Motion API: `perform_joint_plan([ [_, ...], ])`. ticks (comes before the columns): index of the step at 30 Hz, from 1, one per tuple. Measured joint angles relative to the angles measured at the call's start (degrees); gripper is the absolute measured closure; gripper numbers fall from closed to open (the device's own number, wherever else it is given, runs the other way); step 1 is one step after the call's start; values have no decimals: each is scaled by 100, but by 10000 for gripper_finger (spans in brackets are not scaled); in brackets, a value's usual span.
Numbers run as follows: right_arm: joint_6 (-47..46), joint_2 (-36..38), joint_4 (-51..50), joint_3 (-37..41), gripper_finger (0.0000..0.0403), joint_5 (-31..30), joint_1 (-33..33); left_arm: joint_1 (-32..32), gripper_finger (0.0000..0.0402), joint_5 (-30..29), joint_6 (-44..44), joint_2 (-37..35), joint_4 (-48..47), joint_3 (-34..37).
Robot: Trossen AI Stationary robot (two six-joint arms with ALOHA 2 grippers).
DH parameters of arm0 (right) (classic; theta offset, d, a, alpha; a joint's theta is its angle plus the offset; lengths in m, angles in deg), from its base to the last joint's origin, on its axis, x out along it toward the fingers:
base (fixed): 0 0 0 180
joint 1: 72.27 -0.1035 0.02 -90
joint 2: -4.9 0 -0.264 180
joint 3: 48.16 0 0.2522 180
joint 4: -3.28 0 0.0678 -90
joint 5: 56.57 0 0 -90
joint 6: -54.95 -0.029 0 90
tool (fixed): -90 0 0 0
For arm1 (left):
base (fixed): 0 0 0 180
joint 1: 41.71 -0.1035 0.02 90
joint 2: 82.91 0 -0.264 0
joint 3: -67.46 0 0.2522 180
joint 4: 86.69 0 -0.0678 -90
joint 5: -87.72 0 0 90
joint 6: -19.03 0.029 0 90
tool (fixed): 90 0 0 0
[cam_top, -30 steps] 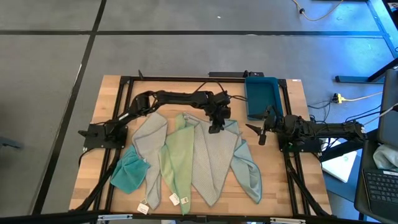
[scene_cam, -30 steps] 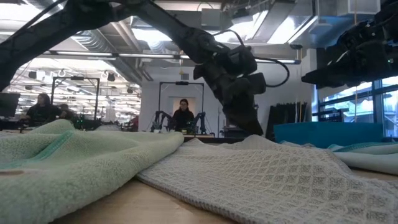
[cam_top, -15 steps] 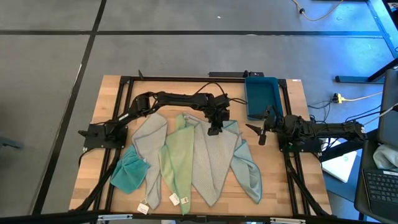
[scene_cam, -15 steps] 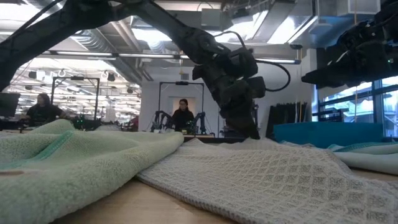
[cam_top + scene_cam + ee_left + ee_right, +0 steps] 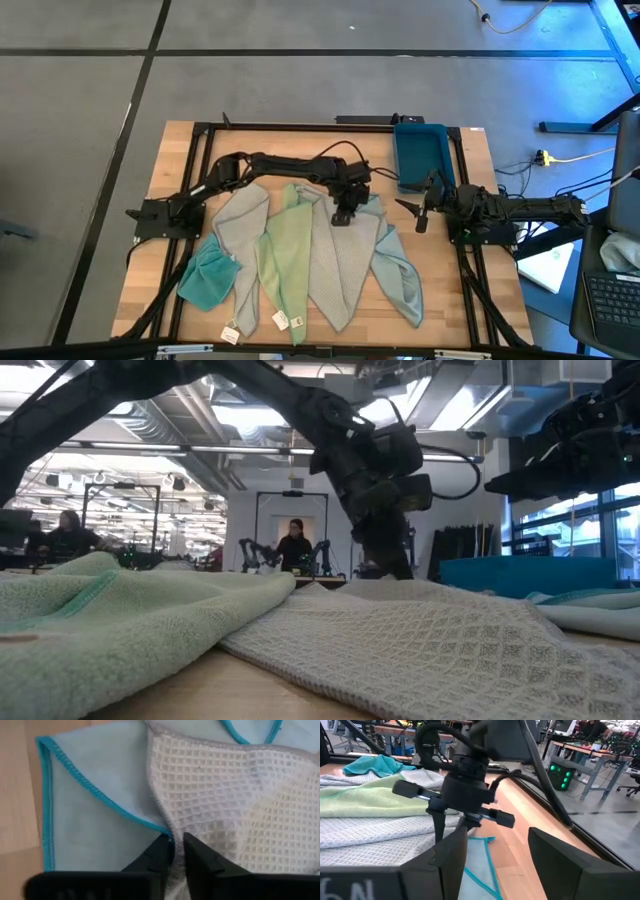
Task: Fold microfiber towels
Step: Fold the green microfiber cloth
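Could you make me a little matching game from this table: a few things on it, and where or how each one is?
Things:
1. teal towel
2. blue tray
3. left tool
4. right tool

States:
A. open, hanging above the table's right side
B. crumpled near the front left corner
C. at the back right of the table
D. pinching the edge of the grey waffle towel

Pairs: 1-B, 2-C, 3-D, 4-A
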Motion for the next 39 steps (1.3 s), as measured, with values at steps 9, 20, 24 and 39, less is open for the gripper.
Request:
perform_joint_plan([
  [9,2,0,1,0,190,-2,0,55,398,-1092,245,-2,-603,-862],
  [20,2,0,0,0,190,-4,0,50,400,-1905,490,-2,-1292,-1565],
  [24,2,0,0,0,190,-4,1,54,400,-2152,487,-2,-1646,-1588],
  [39,-17,0,-2,0,190,-4,1,135,399,-2198,-55,-2,-2869,-1582],
])
